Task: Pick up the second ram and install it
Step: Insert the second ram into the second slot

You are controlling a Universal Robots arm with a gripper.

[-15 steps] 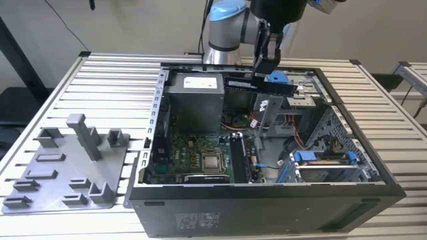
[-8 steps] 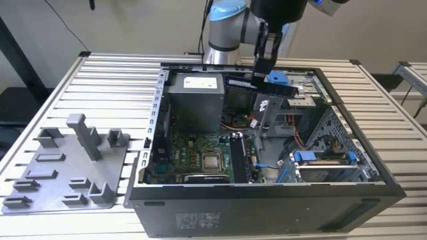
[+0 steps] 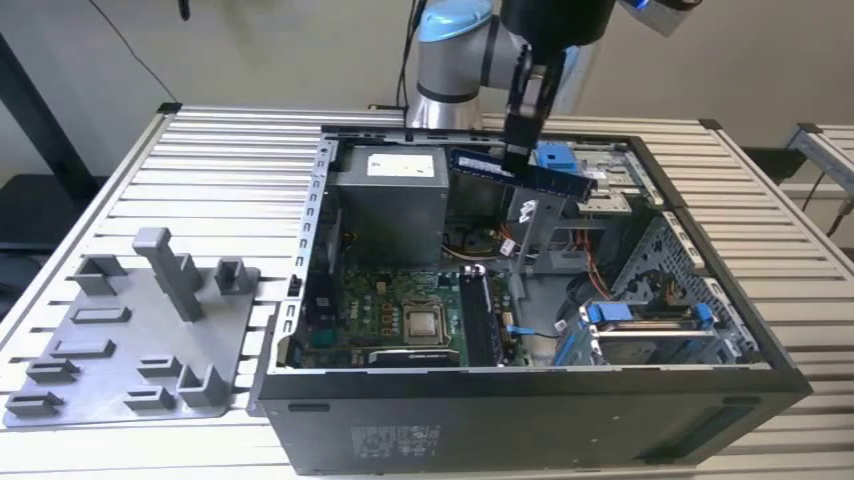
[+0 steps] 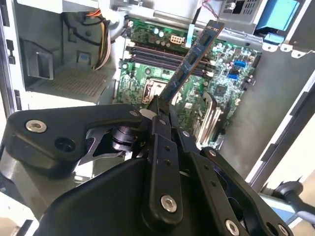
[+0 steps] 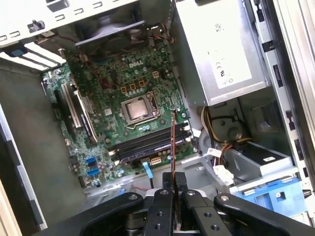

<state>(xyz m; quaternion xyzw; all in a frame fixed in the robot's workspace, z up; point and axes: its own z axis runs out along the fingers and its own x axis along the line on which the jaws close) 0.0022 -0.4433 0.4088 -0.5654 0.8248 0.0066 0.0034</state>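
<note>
Exterior view first: the black metal fingers (image 3: 522,118) hang straight down from the arm and are clamped on the ram stick (image 3: 554,180). It's a thin, flat, dark board, long and narrow. The grip sits a bit off the middle, toward the end on the exterior view's left. The stick runs crossways under the fingers, tilted, its other end dipping lower. It's up in the air over the open computer case (image 3: 747,330), well clear of the green motherboard (image 3: 387,310). The case sits on a ribbed metal worktop (image 3: 227,150), next to a grey plastic tray (image 3: 94,370) with blocky posts.

Second wrist view: the stick (image 4: 194,54) pokes out long past the matte black fingers (image 4: 160,129), flat face showing. Behind it are the dark memory slots (image 4: 157,55), not touching it.

First wrist view: the stick (image 5: 173,142) shows edge-on, just a thin dark line pinched between the two fingers (image 5: 165,199). It runs across the direction of the long memory slots (image 5: 142,143), beside the shiny square processor socket (image 5: 138,109). A silvery power supply box (image 5: 221,54) sits off to one side.
</note>
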